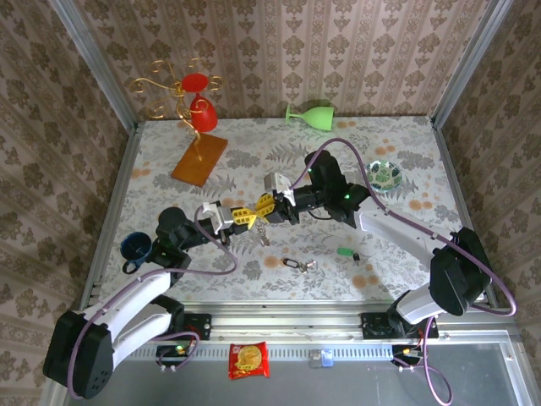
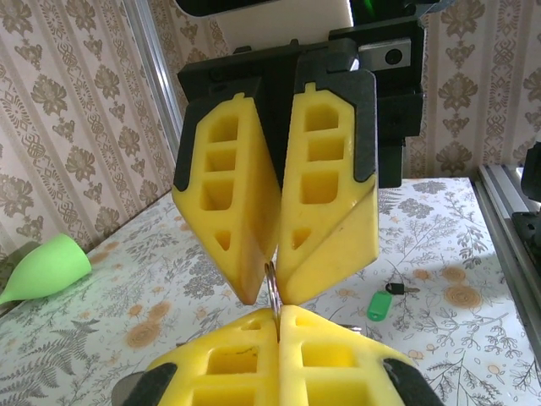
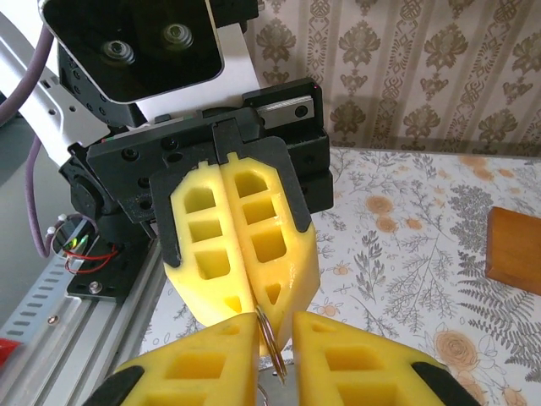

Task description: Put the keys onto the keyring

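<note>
1. The thin brownish-grey metal loop keyring point(image 3: 272, 342) hangs in the air above the middle of the floral-patterned tabletop point(image 1: 321, 283), between two sets of yellow fingertips that meet nose to nose.
2. The left gripper point(image 1: 241, 217) is clenched on the keyring, pads pressed together with the wire pinched at the tips.
3. The right gripper point(image 1: 269, 205) has the same wire in the narrow gap between its pads. From here I cannot tell whether those pads bear on it.
4. Risk, as I judge it: the hold sits at the very tips on a thin, smooth wire. If the two arms pull or twist unevenly, the loop could slip out, spring aside or drop to the table. If the two pinch points sit too close together, no gap may open for a key.
5. Orientation: both wrist views show the loop edge-on, so its plane stands roughly upright. The visible stretch of wire runs roughly up and down. Most of the loop is hidden, so its long axis cannot be fixed.
6. The small bright-green-headed key point(image 1: 345, 252) and the small dark-headed silver key point(image 1: 297, 265) lie flat on the table, nearer the arm bases. They are right beside each other and apart from the grippers, and neither is threaded yet.
</note>
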`<state>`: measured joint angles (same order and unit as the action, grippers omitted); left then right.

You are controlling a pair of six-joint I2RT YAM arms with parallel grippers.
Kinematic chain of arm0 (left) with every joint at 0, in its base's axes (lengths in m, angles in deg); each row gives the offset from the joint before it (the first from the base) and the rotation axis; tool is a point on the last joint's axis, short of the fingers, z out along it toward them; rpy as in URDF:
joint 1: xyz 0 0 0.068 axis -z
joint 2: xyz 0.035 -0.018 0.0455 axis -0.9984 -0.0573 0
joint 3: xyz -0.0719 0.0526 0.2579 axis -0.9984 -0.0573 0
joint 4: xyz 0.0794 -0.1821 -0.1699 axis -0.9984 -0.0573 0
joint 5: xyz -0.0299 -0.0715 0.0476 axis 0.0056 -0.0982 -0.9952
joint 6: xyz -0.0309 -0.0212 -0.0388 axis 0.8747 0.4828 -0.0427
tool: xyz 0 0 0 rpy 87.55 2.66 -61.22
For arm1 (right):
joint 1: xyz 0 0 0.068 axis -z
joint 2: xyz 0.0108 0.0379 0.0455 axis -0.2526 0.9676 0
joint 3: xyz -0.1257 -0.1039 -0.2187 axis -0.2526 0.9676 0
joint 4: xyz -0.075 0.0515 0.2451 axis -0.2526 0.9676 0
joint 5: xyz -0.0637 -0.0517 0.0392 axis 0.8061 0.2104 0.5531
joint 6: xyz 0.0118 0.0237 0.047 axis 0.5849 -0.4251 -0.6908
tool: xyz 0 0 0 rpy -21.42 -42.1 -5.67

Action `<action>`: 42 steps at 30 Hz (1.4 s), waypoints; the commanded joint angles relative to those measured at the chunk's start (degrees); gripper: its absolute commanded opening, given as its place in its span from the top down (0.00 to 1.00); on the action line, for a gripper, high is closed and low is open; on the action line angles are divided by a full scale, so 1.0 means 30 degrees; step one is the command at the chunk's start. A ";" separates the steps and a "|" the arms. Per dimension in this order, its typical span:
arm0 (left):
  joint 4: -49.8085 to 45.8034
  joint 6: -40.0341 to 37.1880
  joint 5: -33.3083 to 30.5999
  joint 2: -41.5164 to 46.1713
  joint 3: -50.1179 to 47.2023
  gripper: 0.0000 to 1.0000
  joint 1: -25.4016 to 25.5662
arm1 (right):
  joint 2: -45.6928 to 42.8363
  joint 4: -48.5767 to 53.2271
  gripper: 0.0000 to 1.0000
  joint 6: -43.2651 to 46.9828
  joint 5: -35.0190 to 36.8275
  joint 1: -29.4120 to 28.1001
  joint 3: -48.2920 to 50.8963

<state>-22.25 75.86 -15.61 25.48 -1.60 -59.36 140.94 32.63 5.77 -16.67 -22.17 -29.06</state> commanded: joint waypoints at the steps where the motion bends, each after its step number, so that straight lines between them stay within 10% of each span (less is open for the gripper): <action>1: 0.1320 0.0410 0.0908 0.0175 -0.0071 1.00 0.0106 | 0.0198 0.0292 0.84 0.0508 -0.0053 -0.0039 0.0031; 4: 0.1247 0.0377 0.0847 0.0241 -0.0100 1.00 0.0103 | 0.0183 0.1154 1.00 0.1009 -0.0186 -0.0033 -0.0254; 11: -0.2405 -0.1298 -0.0725 0.1040 0.0420 0.75 0.0131 | -0.0103 0.5989 1.00 0.4286 0.1514 -0.0225 -0.2130; 30: -0.6739 -0.3494 0.0565 0.0127 0.2686 0.81 0.0097 | 0.1717 1.3439 1.00 0.9523 0.6773 -0.2629 -0.7401; 38: -0.6475 -0.3468 0.0913 0.0018 0.2745 1.00 0.0088 | 0.1985 1.3111 1.00 0.8705 0.6156 -0.2881 -0.7688; 42: -0.5274 -0.2890 0.1112 0.0065 0.2273 1.00 0.0101 | 0.0610 0.9675 0.79 0.5410 0.3568 -0.1229 -0.5714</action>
<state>-42.08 65.92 -13.88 25.80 4.28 -59.36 146.06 69.04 28.85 1.41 -28.57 -49.21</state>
